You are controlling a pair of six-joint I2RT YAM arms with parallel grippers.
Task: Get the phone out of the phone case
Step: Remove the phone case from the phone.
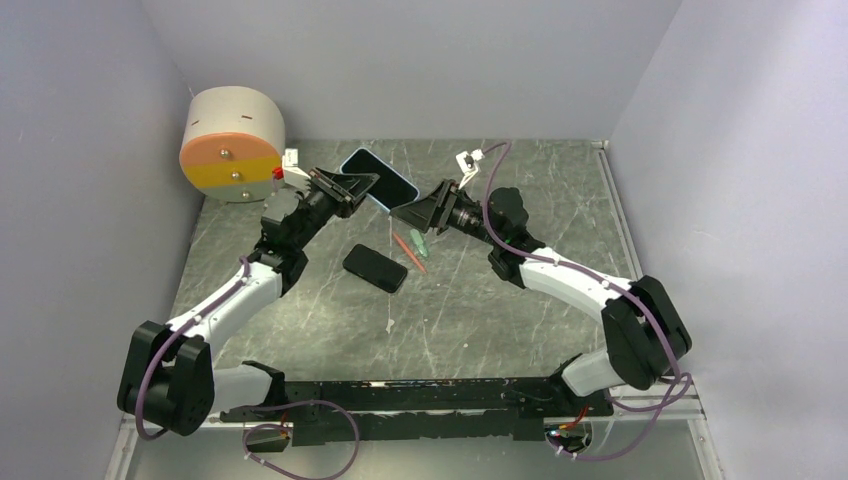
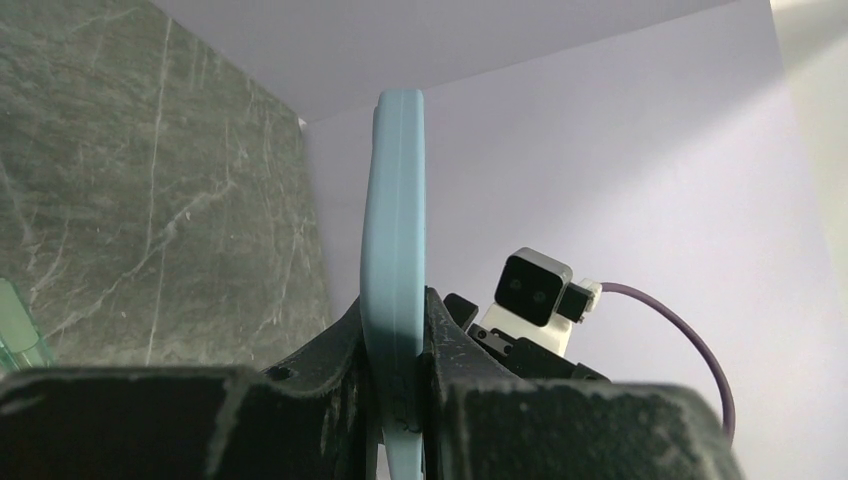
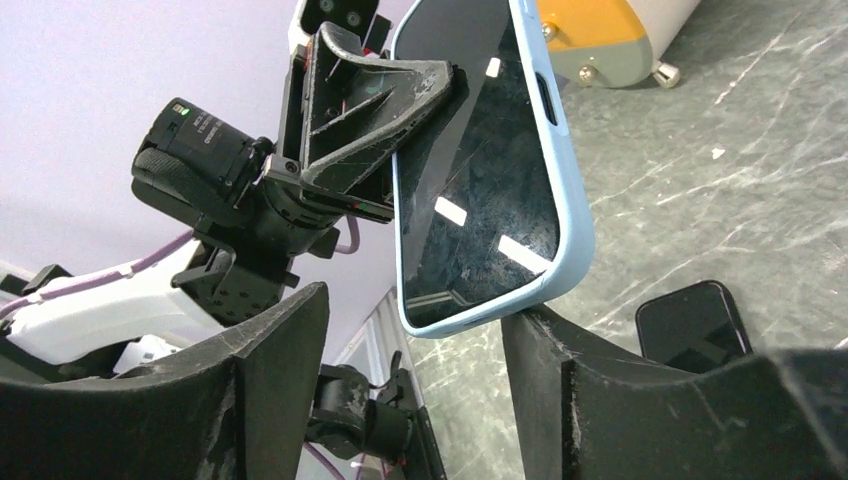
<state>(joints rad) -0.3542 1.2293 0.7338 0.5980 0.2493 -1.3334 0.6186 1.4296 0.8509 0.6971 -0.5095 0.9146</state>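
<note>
A light blue phone case (image 1: 380, 175) with a dark glossy phone face in it is held up in the air over the back of the table. My left gripper (image 1: 350, 188) is shut on the case's edge; the case (image 2: 393, 230) stands edge-on between the fingers (image 2: 455, 340). In the right wrist view the case (image 3: 560, 180) and the phone's screen (image 3: 480, 200) hang in front of my right gripper (image 3: 415, 305). That gripper (image 1: 408, 213) is open, and its right finger (image 3: 540, 350) touches the case's lower corner.
A second black phone (image 1: 375, 267) lies flat on the marble table (image 1: 500, 320), also in the right wrist view (image 3: 695, 325). A red pen (image 1: 408, 252) and a green item (image 1: 418, 240) lie beside it. A white, orange and yellow cylinder (image 1: 232, 145) stands back left. Walls close three sides.
</note>
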